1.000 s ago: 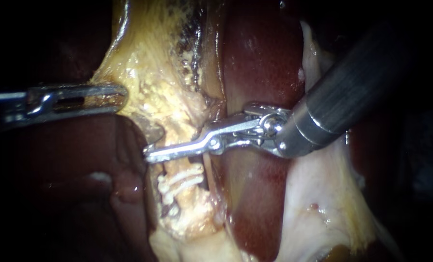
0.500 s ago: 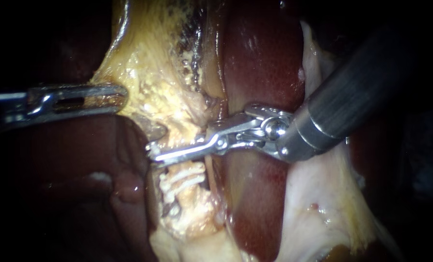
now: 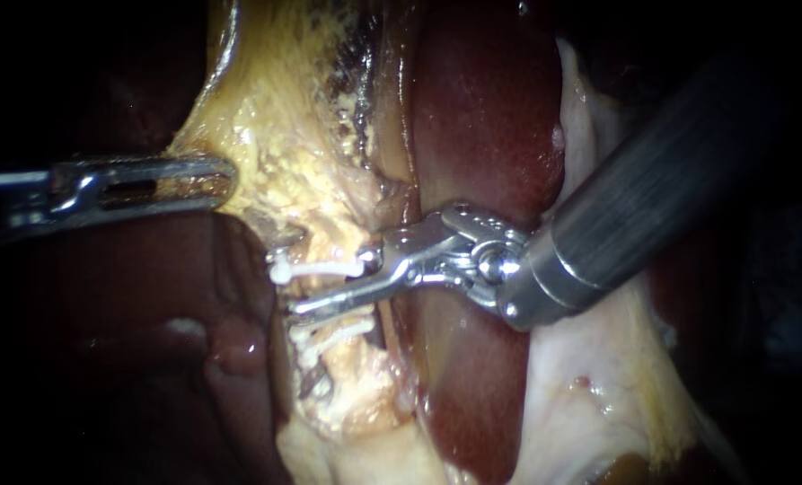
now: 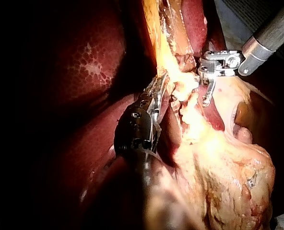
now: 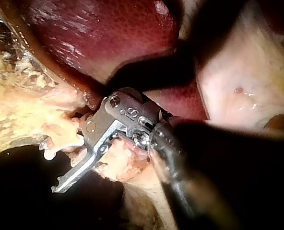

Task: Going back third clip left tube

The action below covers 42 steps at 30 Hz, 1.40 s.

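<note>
Since a second ago, the right instrument [image 3: 295, 310] has slipped down off the white clip [image 3: 315, 268]; its jaws are slightly parted and empty. This clip lies crosswise on the left tube [image 3: 339, 359], just above two more clips [image 3: 329, 332]. The endoscope view shows best the left instrument [image 4: 159, 85] clamped on yellow tissue [image 4: 168, 57].

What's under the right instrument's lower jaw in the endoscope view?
Just below the right instrument, two white clips cross the yellowish tube; another clip lies above. The tube right behind the open jaws is covered.
</note>
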Tool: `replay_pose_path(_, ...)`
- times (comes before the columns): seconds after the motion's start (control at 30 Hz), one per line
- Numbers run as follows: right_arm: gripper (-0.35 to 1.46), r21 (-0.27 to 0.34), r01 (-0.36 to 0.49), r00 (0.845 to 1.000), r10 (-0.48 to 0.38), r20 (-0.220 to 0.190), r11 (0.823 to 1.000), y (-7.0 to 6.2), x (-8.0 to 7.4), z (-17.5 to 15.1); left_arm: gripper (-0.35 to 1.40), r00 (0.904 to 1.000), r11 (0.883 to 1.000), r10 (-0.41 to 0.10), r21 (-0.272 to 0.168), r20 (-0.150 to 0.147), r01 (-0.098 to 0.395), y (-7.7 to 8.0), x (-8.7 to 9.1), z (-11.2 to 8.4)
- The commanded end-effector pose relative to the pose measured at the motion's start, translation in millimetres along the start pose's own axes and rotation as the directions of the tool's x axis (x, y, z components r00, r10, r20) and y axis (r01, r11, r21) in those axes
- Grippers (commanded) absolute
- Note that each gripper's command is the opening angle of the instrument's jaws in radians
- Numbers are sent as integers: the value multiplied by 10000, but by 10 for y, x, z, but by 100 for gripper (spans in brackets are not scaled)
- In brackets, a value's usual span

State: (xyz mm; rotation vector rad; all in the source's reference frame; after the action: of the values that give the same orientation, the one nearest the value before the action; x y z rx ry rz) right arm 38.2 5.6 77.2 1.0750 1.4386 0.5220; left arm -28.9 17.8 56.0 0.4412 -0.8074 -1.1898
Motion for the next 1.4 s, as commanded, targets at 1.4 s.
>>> replay_pose_path(1.4, 60, -1294, -101, 9975, 191, 687, 9915, -39, -11, -66, -35, 10000, 10000, -1, -1, -2, 1, -3, 1, -5)
